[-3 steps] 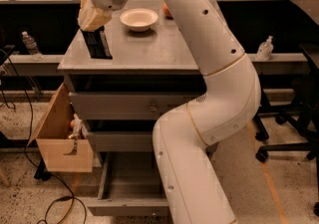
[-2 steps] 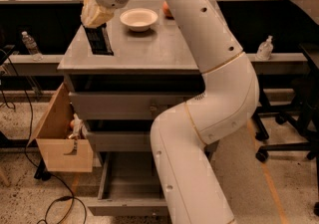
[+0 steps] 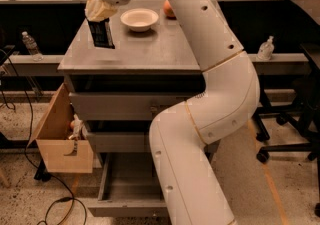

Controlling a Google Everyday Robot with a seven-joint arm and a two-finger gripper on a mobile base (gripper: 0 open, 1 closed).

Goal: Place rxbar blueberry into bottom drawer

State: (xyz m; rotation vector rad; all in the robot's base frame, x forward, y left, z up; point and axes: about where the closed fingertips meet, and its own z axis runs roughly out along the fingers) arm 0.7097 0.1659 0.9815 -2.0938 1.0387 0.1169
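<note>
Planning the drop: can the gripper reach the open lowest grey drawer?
Probably yes. The gripper, jaws shut on the dark flat snack bar, hangs above the grey cabinet top; the bottom grey drawer is open below, its left part clear of the arm.

The grey tabletop [image 3: 150,51] carries a white bowl [image 3: 139,19] and an orange fruit [image 3: 169,8]; upper left, the pincer [image 3: 100,17] grips the rxbar blueberry [image 3: 102,35].

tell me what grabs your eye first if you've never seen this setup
The big white arm fills the middle and right, curving up over the grey cabinet. At upper left its end effector grips the rxbar blueberry, held upright over the cabinet top near a white bowl. At the bottom, the bottom drawer stands pulled open.
</note>
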